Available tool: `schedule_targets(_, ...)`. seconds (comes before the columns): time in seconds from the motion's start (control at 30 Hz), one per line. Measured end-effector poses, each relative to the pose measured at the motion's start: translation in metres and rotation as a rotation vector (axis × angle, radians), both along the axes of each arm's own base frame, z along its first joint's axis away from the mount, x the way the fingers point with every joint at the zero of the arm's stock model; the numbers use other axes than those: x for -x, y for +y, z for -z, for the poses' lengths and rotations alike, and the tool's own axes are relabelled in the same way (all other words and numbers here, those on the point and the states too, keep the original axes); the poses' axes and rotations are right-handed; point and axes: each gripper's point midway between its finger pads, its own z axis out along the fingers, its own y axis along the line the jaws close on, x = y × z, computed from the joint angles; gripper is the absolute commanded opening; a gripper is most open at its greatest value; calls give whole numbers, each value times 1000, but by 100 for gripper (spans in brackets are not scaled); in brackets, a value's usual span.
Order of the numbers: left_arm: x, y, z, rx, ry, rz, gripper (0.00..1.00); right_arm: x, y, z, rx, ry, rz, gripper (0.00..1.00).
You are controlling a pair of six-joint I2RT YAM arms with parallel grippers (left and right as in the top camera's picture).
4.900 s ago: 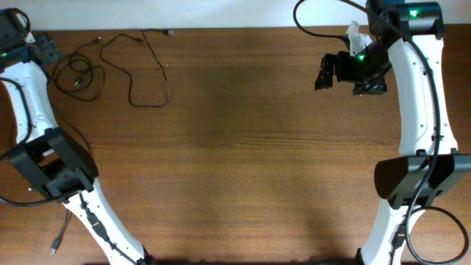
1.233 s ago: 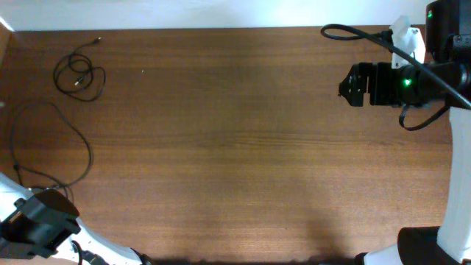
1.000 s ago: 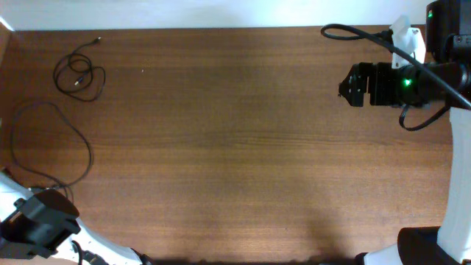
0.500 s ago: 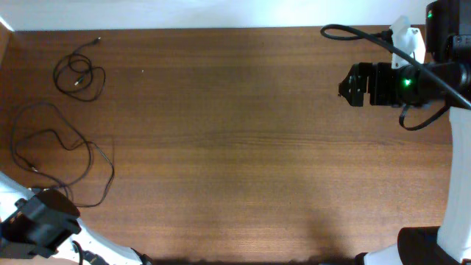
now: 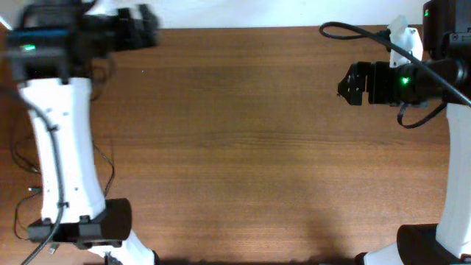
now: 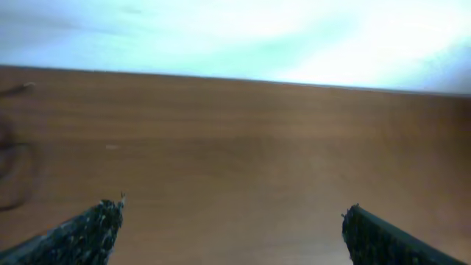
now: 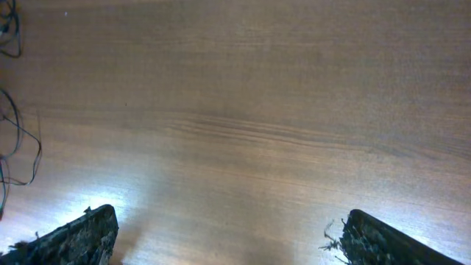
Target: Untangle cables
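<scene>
— Left gripper (image 6: 232, 221) first: how do its jaws stand?
— Spread wide, with nothing between them. Its two dark fingers (image 6: 92, 228) sit at the bottom corners of the left wrist view, and only bare wood shows in the gap. From overhead it hangs over the far left corner of the table, smeared with blur.
— And the right gripper (image 7: 228, 232)?
— Just as wide apart, and empty too. It hovers over the far right part of the table, well apart from the cables (image 5: 110, 168).
— Now from the biggest thing down.
— The brown wooden table (image 5: 243, 147) fills nearly the whole overhead view. Next is the left arm (image 5: 62, 140), white, reaching from its base at the near left corner along the left side to the far edge. The right arm (image 5: 458, 169) rises along the right edge and bends inward near the far side, with a green light (image 5: 403, 82) on its black wrist.
— Where do the cables lie?
— All on the left side of the table. They are thin black cords in loose loops, flat on the wood. The left arm crosses over them, so strands show on both sides of it. The right wrist view catches the loops (image 7: 38, 151) at its left border.
— Knotted or apart?
— I cannot tell; the arm hides the middle.
— And the smallest thing?
— A plug end (image 6: 26, 87), blurred, at the left edge of the left wrist view, lying on the wood
</scene>
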Motion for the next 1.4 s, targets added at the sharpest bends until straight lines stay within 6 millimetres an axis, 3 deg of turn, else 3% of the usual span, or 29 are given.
schedule_targets(0.17,0,-60,37,-46,66,112,99,0,0,0,0,1,0,99)
schedule_targets(0.27,3,-73,45,-56,84,139,99,0,0,0,0,1,0,99)
schedule_targets(0.43,3,-73,45,-59,84,138,99,7,-2,-9,7,-30,4,99)
schedule_targets(0.63,3,-73,45,-59,85,138,99,67,-5,-70,4,-254,8,99)
schedule_targets(0.7,3,-73,45,-59,85,138,99,79,-7,-81,13,-302,8,99)
schedule_targets(0.93,3,-73,45,-59,85,138,99,84,-27,-88,116,-352,72,99)
schedule_targets(1.1,4,-73,45,-60,87,137,99,66,-31,-134,117,-626,109,99)
schedule_targets(1.27,4,-72,46,-64,88,134,99,69,-33,-126,127,-818,113,99)
schedule_targets(1.4,3,-72,46,-65,88,132,99,77,-40,-78,137,-892,143,99)
